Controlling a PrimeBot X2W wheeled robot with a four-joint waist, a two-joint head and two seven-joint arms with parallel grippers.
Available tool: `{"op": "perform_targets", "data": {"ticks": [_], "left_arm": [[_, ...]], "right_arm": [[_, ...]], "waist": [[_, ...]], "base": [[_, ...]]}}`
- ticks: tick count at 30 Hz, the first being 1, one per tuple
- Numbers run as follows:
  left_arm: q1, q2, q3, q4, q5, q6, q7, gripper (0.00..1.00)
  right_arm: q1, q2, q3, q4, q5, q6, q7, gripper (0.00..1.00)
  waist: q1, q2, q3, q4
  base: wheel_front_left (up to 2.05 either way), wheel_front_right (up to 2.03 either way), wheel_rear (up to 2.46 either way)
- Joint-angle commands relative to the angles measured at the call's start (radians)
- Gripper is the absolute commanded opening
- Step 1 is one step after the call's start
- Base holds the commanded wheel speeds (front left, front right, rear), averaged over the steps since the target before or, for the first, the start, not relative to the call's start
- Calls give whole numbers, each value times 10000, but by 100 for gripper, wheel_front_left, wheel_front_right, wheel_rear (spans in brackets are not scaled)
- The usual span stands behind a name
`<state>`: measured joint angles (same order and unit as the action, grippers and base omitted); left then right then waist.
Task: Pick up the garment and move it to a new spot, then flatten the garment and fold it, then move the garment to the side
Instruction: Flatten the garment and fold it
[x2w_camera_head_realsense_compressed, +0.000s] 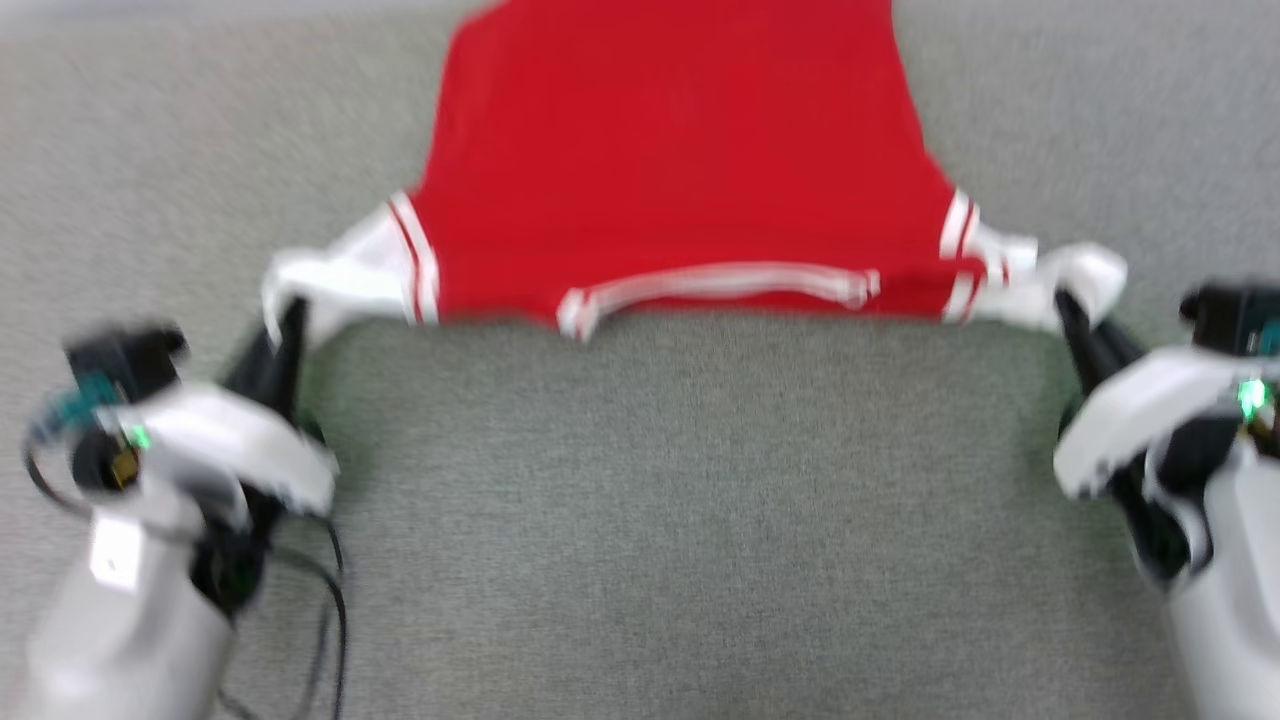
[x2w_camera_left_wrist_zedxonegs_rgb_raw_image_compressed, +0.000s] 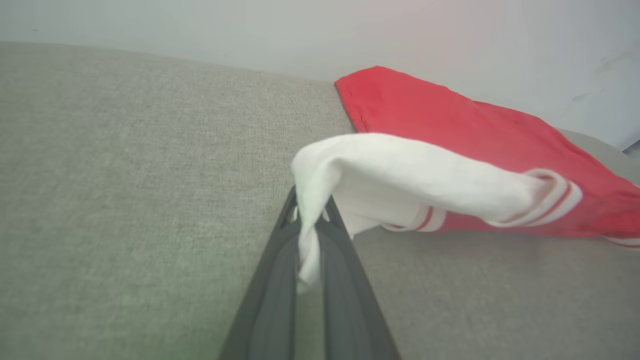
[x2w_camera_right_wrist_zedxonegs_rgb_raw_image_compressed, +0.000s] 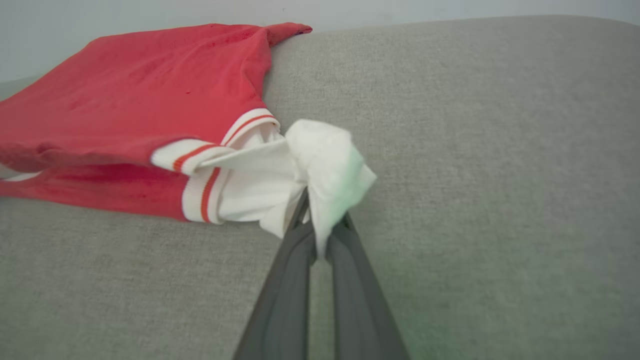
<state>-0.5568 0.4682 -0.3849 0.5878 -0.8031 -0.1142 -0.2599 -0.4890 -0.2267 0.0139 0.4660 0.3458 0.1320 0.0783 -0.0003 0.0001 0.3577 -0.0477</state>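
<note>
The garment (x2w_camera_head_realsense_compressed: 680, 180) hung crosswise between left gripper (x2w_camera_head_realsense_compressed: 288, 315) and right gripper (x2w_camera_head_realsense_compressed: 1063, 302) (each clenched on a white sleeve (x2w_camera_left_wrist_zedxonegs_rgb_raw_image_compressed: 400, 165)), body lying beyond the fingertips.

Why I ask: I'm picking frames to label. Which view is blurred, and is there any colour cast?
Head view: motion-blurred all over, smearing the garment, left gripper and right gripper. Left wrist view: sharper, the grey surface shows its weave, with a faint green tint at the bottom edge. Right wrist view: fairly sharp, with a green glow on the white sleeve at the pinch.
</note>
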Motion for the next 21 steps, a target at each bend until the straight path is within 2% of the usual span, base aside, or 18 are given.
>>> {"op": "perform_targets", "data": {"ticks": [1, 10, 21], "left_arm": [[215, 52, 66, 20, 8, 72, -69, 0], [3113, -124, 222, -1221, 322, 548, -73, 0], [5633, -188, 22, -2122, 181, 1203, 25, 0]], "right_arm": [[199, -42, -87, -31, 68, -24, 22, 0], [3086, 281, -513, -1518, 31, -23, 745, 0], [6125, 1022, -1300, -3206, -131, -23, 1661, 0]], "waist": [[3, -1, -576, 161], [3, -1, -2040, 278], [3, -1, -3071, 391]], "base": [[0, 0, 0], [0, 0, 0], [0, 0, 0]]}}
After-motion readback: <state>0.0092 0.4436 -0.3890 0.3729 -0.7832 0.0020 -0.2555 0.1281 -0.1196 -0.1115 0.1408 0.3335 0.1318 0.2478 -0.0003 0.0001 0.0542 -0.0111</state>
